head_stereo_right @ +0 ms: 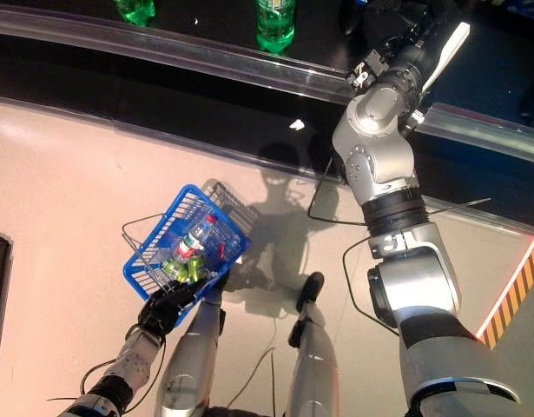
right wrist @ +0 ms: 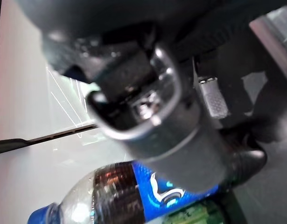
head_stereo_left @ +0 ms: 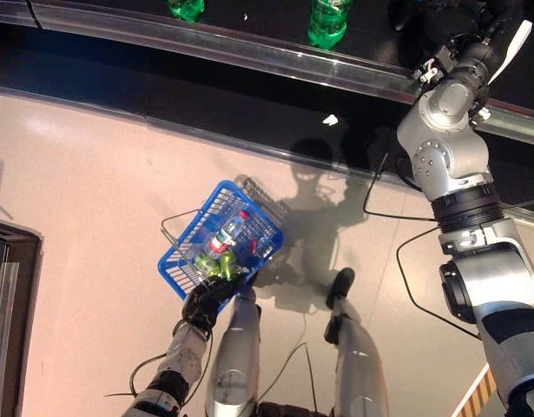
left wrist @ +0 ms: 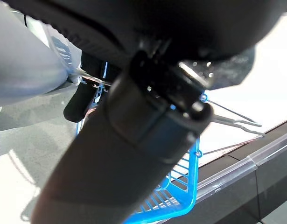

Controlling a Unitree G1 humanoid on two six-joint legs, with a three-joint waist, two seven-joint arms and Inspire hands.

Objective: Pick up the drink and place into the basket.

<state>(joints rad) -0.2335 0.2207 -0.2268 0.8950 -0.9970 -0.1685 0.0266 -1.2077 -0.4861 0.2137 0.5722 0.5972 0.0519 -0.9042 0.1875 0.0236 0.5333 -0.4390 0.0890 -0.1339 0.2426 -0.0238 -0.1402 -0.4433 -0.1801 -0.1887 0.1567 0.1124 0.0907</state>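
My left hand (head_stereo_left: 206, 300) is shut on the thin wire handles (left wrist: 236, 121) of the blue basket (head_stereo_left: 175, 261), which hangs low at my left. In the basket lie a clear bottle with a red label (head_stereo_left: 227, 234) and green cans (head_stereo_left: 210, 265). My right arm reaches up to the dark shelf at the upper right. My right hand (head_stereo_left: 475, 35) is there, nearly shut, its white-covered thumb (head_stereo_left: 514, 43) sticking out straight. In the right wrist view a dark drink bottle with a blue label and blue cap (right wrist: 110, 191) lies just past the thumb (right wrist: 180, 140).
Green bottles (head_stereo_left: 329, 22) (head_stereo_left: 187, 9) stand on the shelf behind a clear rail (head_stereo_left: 249, 52). A dark cabinet (head_stereo_left: 6, 287) stands at the left edge. Yellow-and-black striped tape (head_stereo_right: 510, 295) marks the floor at the lower right.
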